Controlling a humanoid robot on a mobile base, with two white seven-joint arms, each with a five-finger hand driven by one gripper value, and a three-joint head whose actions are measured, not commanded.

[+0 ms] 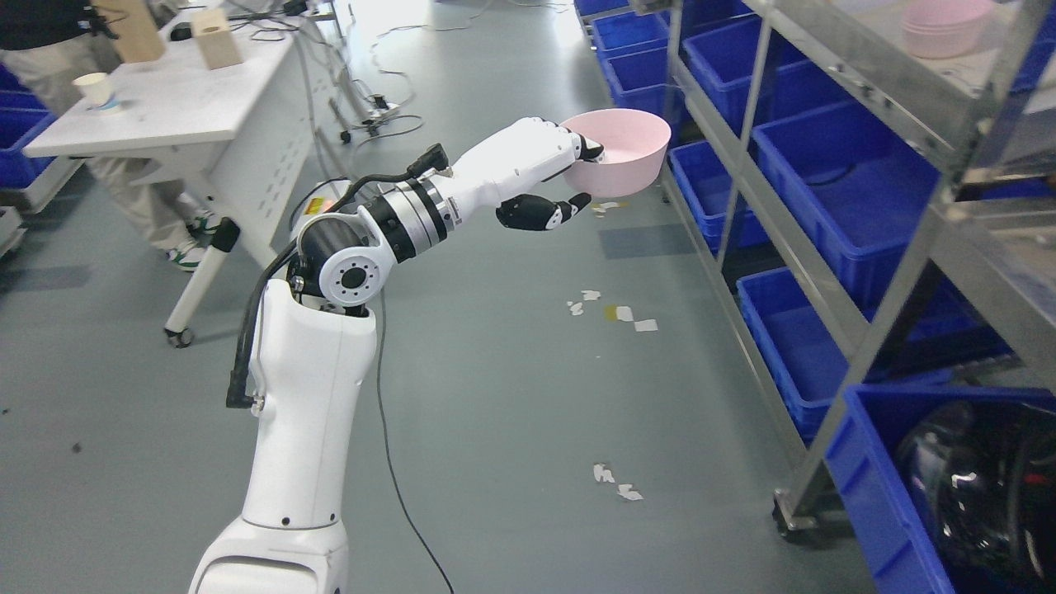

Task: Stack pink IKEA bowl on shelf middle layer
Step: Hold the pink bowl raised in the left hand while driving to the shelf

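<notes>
My left hand (569, 177) is shut on a pink bowl (624, 153), gripping its near rim with fingers over the edge and the thumb below. It holds the bowl upright in the air above the floor, just left of the metal shelf (858, 91). A stack of pink bowls (945, 26) sits on a shelf layer at the top right, well above and to the right of the held bowl. The left arm (330, 272) reaches up from the lower left. My right arm is out of view.
Blue bins (841, 173) fill the lower shelf layers. A shelf post (747, 124) stands close to the right of the held bowl. A white table (165, 107) with a paper cup (95, 87) stands at the upper left, a person's legs (148, 206) behind it. Cables and paper scraps lie on the floor.
</notes>
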